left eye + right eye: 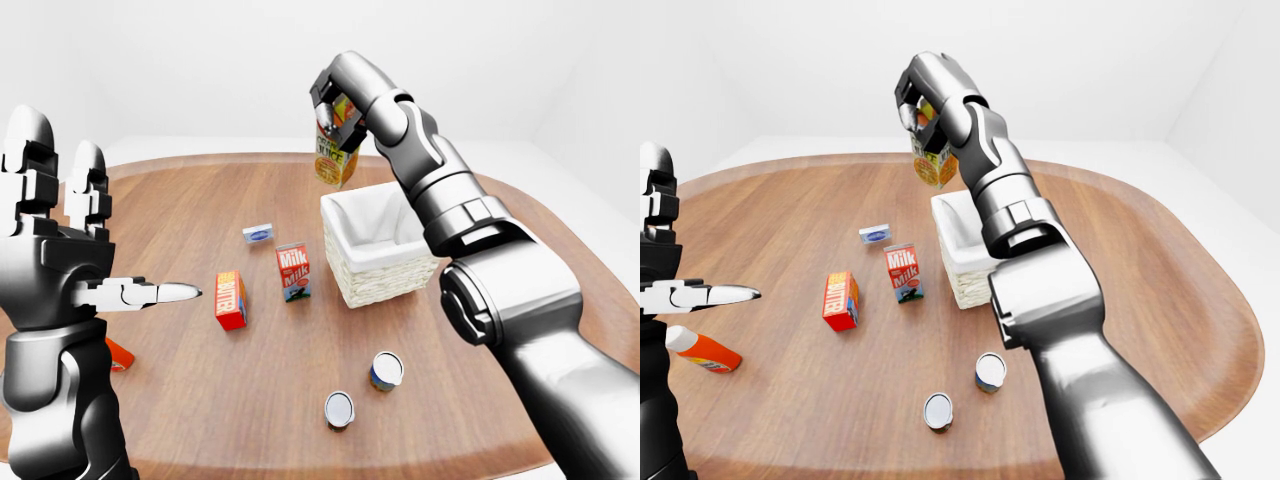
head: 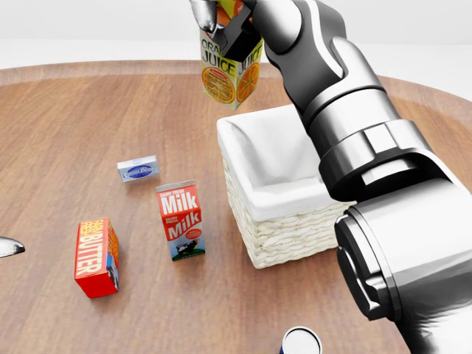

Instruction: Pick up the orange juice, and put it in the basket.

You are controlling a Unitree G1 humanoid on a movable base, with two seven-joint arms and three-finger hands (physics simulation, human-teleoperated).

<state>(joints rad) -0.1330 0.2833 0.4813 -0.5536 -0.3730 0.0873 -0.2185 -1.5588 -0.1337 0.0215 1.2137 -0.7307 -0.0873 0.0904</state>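
Above basket: orange juice airborne, near the rim (upper-left corner)
Right hand: fingers clamped round carton
Done: pickup
Left: lowering into basket, release

Right hand raised high, fingers clamped — left hand upright, fingers spread.

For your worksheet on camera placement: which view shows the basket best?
The left-eye view: most of the basket shows, beside the right arm. In the head view that arm hides its right side; in the right-eye view only its left part shows.
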